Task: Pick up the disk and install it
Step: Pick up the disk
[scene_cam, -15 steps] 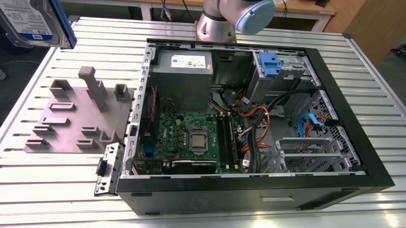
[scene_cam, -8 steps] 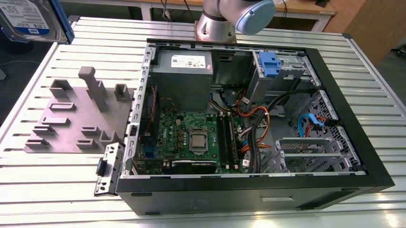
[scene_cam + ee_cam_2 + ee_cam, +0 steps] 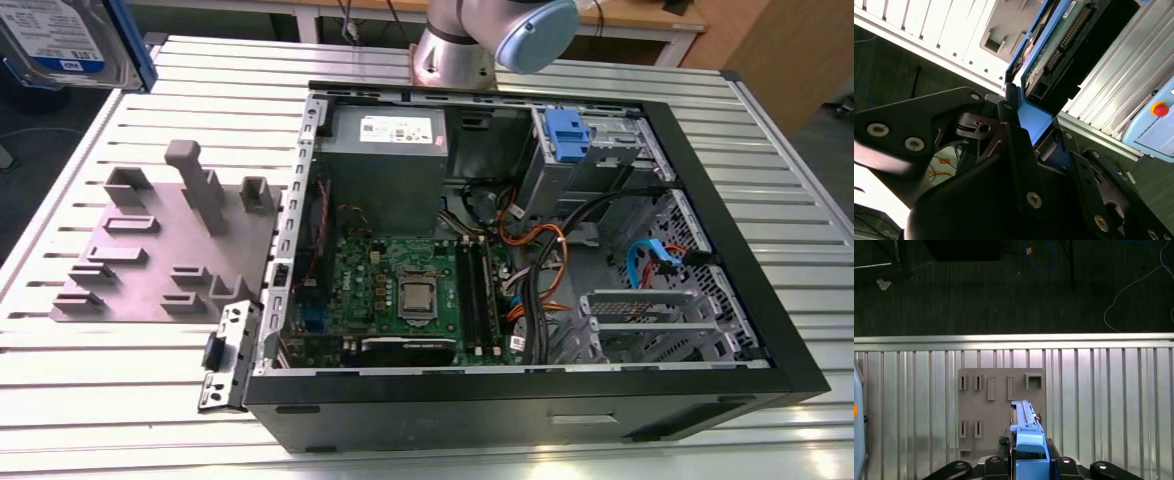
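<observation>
Bright, even light glares off the slatted table (image 3: 1094,390); the floor (image 3: 1004,290) looks dim.

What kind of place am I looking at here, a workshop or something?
Most likely a robotics lab bench for computer assembly: an opened desktop computer case sits on a slatted metal table beside a grey slotted fixture plate, and a robot arm has its pincer holding the disk.

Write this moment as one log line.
claw: shut on hard drive | hard drive: held over grey holder plate | computer case: open
</observation>
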`<state>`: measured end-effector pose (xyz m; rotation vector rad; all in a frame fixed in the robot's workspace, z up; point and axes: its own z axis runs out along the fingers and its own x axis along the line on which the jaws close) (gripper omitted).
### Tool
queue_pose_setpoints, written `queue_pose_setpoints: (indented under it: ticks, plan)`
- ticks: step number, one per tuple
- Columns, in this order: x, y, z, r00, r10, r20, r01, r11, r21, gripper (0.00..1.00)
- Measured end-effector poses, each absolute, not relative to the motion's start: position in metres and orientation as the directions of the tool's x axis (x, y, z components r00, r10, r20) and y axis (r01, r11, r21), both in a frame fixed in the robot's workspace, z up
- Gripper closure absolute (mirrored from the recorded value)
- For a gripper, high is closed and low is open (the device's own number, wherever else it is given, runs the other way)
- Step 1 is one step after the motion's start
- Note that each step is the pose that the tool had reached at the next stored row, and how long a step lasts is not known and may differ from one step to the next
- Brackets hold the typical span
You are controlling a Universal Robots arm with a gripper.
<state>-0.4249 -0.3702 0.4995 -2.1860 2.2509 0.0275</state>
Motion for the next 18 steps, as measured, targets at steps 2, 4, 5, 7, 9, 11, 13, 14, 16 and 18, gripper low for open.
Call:
queue_pose_setpoints:
  ticks: [2,4,5,7,9,11,13,14,16,18]
  plan:
    - [-0.4244,-0.3702,0.4994,-0.029,-0.999,-0.015,-1.0,0.029,0.01,0.64]
    - [-0.4239,-0.3701,0.4994,-0.029,-0.999,-0.015,-1.0,0.029,0.01,0.64]
    - [-0.4234,-0.3702,0.4995,-0.029,-0.999,-0.015,-1.0,0.029,0.01,0.64]
    - [-0.4224,-0.3701,0.4995,-0.029,-0.999,-0.015,-1.0,0.029,0.01,0.64]
    - [-0.4214,-0.3702,0.4995,-0.029,-0.999,-0.015,-1.0,0.029,0.01,0.64]
    - [-0.4203,-0.3702,0.4995,-0.029,-0.999,-0.015,-1.0,0.029,0.01,0.64]
    - [-0.4193,-0.3701,0.4995,-0.029,-0.999,-0.015,-1.0,0.029,0.01,0.64]
    - [-0.4188,-0.3701,0.4994,-0.029,-0.999,-0.015,-1.0,0.029,0.01,0.64]
    - [-0.4179,-0.3701,0.4994,-0.029,-0.999,-0.015,-1.0,0.029,0.01,0.64]
    - [-0.4169,-0.3701,0.4995,-0.029,-0.999,-0.015,-1.0,0.029,0.01,0.64]
